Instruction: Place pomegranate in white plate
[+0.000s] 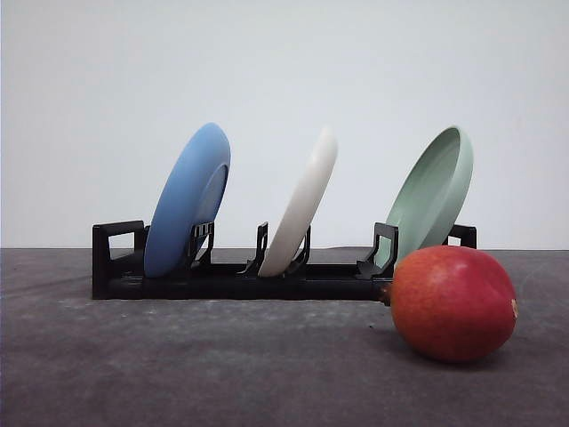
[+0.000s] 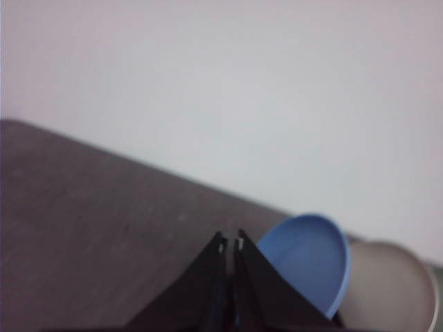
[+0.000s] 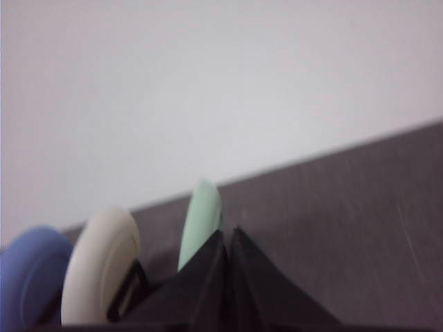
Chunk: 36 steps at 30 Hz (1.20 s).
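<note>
The pomegranate (image 1: 453,303) is seen in the front view lying on the dark grey table (image 1: 178,374), near the right edge of the picture and nearer the camera than the black rack (image 1: 222,280). Its long axis runs roughly left to right; a small dark nub is turned to the left, towards the rack's right end, and a pale spot is shown on its right end. It is just beside the rack end, and whether the nub touches it cannot be told.

The white plate (image 1: 302,206) is held on edge in the rack's middle slot, tilted to the right, between the blue plate (image 1: 187,200) on the left and the pale green plate (image 1: 433,194) on the right. The pomegranate overlaps the lower edge of the green plate in the picture.

Bare table is seen in front of the rack and to the left of the fruit.

The left gripper (image 2: 230,243) is seen with its tips together, a thin slit between them, nothing held. The right gripper (image 3: 229,236) is likewise closed on nothing.
</note>
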Each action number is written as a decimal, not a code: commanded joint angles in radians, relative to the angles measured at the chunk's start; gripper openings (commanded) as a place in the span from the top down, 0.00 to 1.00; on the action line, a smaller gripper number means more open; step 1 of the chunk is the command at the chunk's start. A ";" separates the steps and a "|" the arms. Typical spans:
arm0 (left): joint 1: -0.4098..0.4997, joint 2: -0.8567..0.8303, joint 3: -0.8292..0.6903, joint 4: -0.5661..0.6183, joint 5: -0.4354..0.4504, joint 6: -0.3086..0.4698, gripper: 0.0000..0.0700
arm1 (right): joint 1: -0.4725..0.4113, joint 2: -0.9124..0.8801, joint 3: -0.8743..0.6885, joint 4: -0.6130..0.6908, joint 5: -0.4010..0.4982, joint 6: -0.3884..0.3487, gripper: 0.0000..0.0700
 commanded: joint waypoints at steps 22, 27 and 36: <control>-0.151 0.441 0.261 -0.272 0.137 0.292 1.00 | 0.108 0.295 0.092 -0.198 -0.200 -0.293 0.97; -0.248 0.484 0.262 -0.205 0.137 0.410 1.00 | 0.180 0.295 0.092 -0.199 -0.205 -0.322 0.97; -0.328 0.531 0.262 -0.190 0.137 0.491 0.92 | 0.217 0.294 0.092 -0.196 -0.204 -0.345 0.78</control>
